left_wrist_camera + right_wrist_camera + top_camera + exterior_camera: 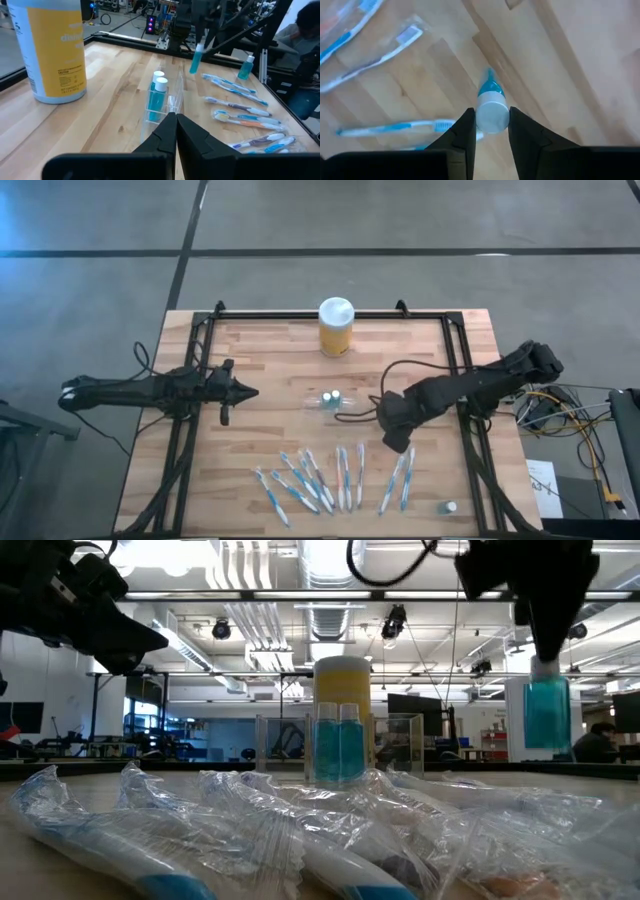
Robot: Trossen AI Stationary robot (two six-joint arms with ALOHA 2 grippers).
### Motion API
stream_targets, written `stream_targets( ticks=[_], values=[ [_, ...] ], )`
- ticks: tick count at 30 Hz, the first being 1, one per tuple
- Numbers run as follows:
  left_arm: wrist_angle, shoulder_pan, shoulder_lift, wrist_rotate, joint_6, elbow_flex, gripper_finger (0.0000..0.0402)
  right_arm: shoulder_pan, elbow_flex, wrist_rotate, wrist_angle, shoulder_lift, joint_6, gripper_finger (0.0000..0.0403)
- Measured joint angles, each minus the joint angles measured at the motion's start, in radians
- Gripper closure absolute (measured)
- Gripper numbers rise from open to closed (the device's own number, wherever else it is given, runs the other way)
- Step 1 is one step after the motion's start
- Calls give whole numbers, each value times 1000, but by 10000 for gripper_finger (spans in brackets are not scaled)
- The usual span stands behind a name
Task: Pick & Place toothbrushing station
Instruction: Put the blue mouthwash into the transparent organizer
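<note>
The clear holder [325,400] stands at mid-table with two blue, white-capped tubes [158,95] upright in it. Several wrapped blue-and-white toothbrushes [340,478] lie in a row near the front edge. One more tube [450,507] stands at the near right. My right gripper [491,117] is right of the holder, above the toothbrushes, shut on a third blue tube [547,710]. My left gripper [250,392] is shut and empty, left of the holder, pointing at it. My right gripper pinches the tube's white cap [492,117] between its two fingers, coming from above and pointing down. The blue body [490,87] hangs upright below the fingers, clear of the table.
A yellow jar with a white lid [336,327] stands at the far middle of the table. A black frame [455,350] runs along the table's sides and far edge. Bare wood [270,350] lies between the jar, the holder and the left arm.
</note>
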Motion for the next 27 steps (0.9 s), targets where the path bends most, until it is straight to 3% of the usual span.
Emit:
stream_targets(
  ticks=[7, 16, 21, 27],
  values=[
    [2, 0, 0, -4, 0, 0, 388, -15, 239, 70, -97, 9, -274, 321],
    [45, 0, 0, -12, 0, -1, 388, -125, 489, 131, -97, 105, -588, 322],
    [46, 0, 0, -15, -4, -1, 388, -189, 622, 58, -162, 248, -685, 322],
    [45, 0, 0, -18, -5, -2, 388, -217, 831, 50, -267, 446, -744, 322]
  ],
)
